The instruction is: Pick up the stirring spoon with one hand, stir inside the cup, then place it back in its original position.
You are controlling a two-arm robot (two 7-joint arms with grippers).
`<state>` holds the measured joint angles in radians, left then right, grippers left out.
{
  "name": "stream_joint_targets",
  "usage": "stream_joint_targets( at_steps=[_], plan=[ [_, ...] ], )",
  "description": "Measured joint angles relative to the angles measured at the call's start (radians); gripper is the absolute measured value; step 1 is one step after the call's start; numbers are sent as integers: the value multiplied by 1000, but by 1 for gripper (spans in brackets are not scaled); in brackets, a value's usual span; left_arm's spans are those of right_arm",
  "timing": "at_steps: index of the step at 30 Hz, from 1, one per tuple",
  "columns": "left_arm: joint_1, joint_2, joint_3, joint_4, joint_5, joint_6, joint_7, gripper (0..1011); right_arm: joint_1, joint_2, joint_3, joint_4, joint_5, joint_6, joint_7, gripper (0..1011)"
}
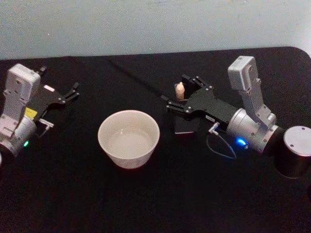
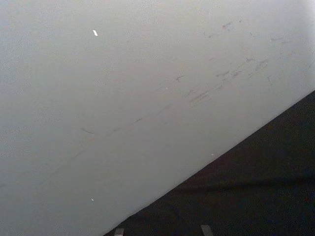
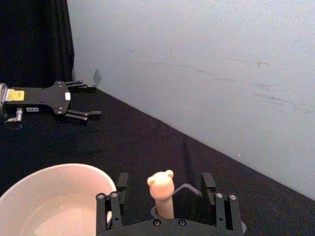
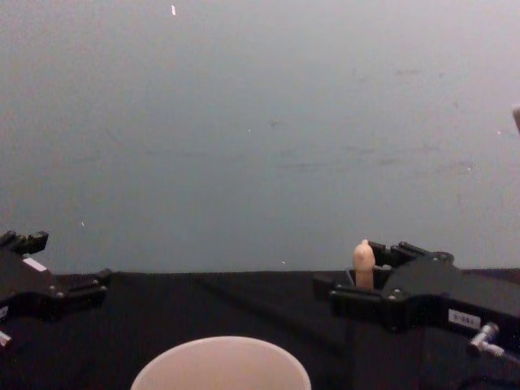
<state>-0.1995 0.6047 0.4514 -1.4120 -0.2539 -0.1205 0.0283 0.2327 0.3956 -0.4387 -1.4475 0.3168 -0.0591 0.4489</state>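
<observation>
You had the right gripper [image 1: 175,91] out over the right middle of the table [image 1: 73,194]. Its two fingers [image 3: 122,183] stood apart, one on each side of the stirring spoon [image 1: 180,90]. The right wrist view made that plain: there was a gap between the pale handle and either finger, so nothing was clamped.

The spoon stood upright in the dark grey holder [image 1: 186,127], just to the right of the cup [image 1: 127,156] and a little farther back. Only its beige handle with the knobbed tip rose above the holder's rim; the shaft and bowl were hidden inside. In the chest view the handle's tip poked up above the level of the fingers, with one finger nearer than it and the other beyond it.

The cup sat upright near the middle of the table, apart from the holder and untouched by either gripper. Its inside looked pale, and you could not tell from these views whether anything was in it.

Your left gripper [image 1: 73,92] hung over the far left of the table, well apart from the cup and the spoon, with its fingers spread and holding nothing. Beyond the table's far edge rose a plain pale wall [image 4: 260,122].
</observation>
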Motion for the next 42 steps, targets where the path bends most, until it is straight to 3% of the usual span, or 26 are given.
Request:
stream_joint_targets(
  at_steps=[12, 25, 28, 42],
  plan=[
    [0, 0, 0, 0, 0, 0, 0, 1001, -1, 1, 0, -1, 2, 0, 0, 651],
    [0, 0, 0, 0, 0, 0, 0, 1001, -1, 2, 0, -2, 3, 0, -1, 199],
    [0, 0, 0, 0, 0, 0, 0, 1001, -1, 2, 0, -2, 3, 0, -1, 161],
    [0, 0, 0, 0, 0, 0, 0, 1002, -8, 1, 11, -9, -4, -11, -1, 161]
  ],
)
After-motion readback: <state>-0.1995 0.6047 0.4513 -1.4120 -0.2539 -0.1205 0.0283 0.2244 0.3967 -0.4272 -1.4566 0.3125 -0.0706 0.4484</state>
